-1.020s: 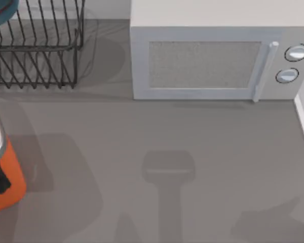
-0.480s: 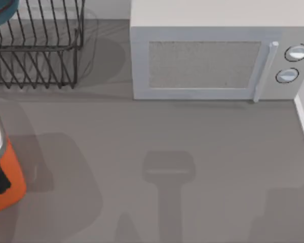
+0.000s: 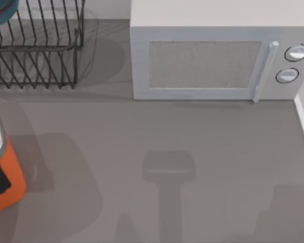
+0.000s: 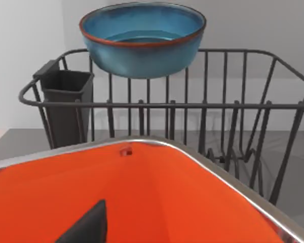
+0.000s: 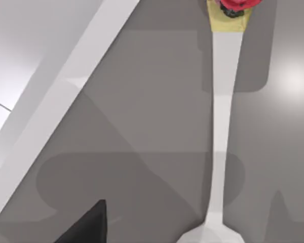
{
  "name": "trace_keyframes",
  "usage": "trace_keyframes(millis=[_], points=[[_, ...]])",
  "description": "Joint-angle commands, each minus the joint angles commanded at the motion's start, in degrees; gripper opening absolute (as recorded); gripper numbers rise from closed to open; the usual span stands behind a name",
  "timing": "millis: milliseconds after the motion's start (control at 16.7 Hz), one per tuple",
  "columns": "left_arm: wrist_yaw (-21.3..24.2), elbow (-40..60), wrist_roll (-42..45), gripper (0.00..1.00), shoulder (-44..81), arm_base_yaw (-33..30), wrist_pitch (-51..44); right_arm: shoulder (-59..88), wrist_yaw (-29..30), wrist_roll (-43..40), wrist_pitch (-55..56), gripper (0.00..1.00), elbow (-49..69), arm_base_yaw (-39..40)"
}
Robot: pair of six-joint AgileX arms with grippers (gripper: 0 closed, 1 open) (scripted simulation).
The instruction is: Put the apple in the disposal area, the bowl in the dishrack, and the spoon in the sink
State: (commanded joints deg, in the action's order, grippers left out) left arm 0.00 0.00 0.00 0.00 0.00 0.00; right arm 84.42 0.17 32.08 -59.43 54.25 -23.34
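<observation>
from our right wrist the spoon (image 5: 220, 126) lies lengthwise straight ahead on the surface (image 5: 142, 101); pincer state we cannot tell.

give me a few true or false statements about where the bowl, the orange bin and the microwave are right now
1. The deep teal-blue bowl with a reddish-brown rim sits up on the black wire dishrack. True.
2. The big orange container with a grey metal rim stands at the table's right edge. False: it is at the left edge.
3. The white microwave has its door shut. True.
4. The bowl lies upside down. False: it is upright, its hollow facing up.
5. The dishrack stands right of the microwave. False: it is to its left.
</observation>
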Motion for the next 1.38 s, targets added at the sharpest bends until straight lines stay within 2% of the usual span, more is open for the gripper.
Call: trace_keyframes(millis=[180,600,960,1380], points=[[0.00,0.00,0.00,1.00,0.00,0.00,0.00,2.10,0.00,0.18,3.99,1.00,-2.38,-0.14],[0.00,0.00,0.00,1.00,0.00,0.00,0.00,11.00,0.01,0.33,23.60,1.00,-12.13,-0.12],[0.00,0.00,0.00,1.00,0.00,0.00,0.00,12.35,0.01,0.38,25.70,1.00,-13.49,-0.13],[0.00,0.00,0.00,1.00,0.00,0.00,0.00,12.35,0.01,0.38,25.70,0.47,-13.49,-0.13]])
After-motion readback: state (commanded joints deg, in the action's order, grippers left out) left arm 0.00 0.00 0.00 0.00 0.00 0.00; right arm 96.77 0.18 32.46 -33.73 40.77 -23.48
